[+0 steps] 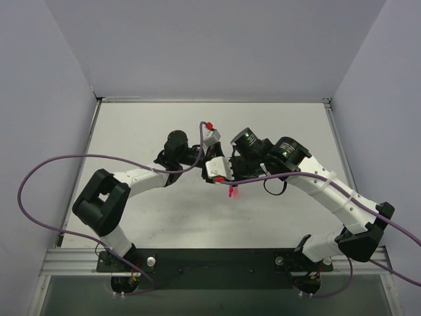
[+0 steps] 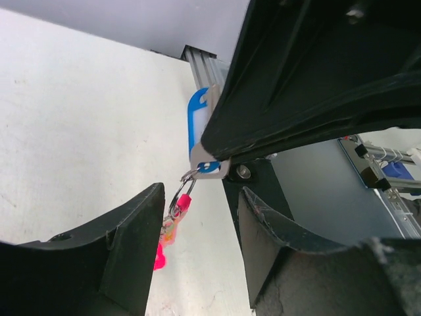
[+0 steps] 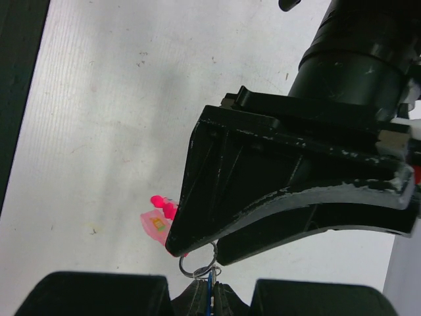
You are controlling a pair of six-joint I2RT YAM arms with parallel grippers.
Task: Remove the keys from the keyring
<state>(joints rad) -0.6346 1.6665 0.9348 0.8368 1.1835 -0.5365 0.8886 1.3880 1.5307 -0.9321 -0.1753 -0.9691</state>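
In the left wrist view the blue key (image 2: 196, 125) hangs pinched in the right gripper's black fingers (image 2: 296, 99). The thin silvery keyring (image 2: 183, 195) hangs from it, and the pink keys (image 2: 170, 227) dangle below the ring. My left gripper (image 2: 200, 192) is open, its fingers either side of the ring and not touching it. In the right wrist view my right gripper (image 3: 212, 299) is shut on the blue key's edge (image 3: 211, 289). The keyring (image 3: 198, 264) sits just above it, partly behind the left gripper's fingers (image 3: 263, 171). The pink keys (image 3: 160, 217) show to the left.
In the top view both arms meet over the middle of the white table (image 1: 131, 131), and the pink keys (image 1: 231, 192) hang below the joined grippers. Grey walls close in the left, back and right. A purple cable (image 1: 59, 164) loops at the left.
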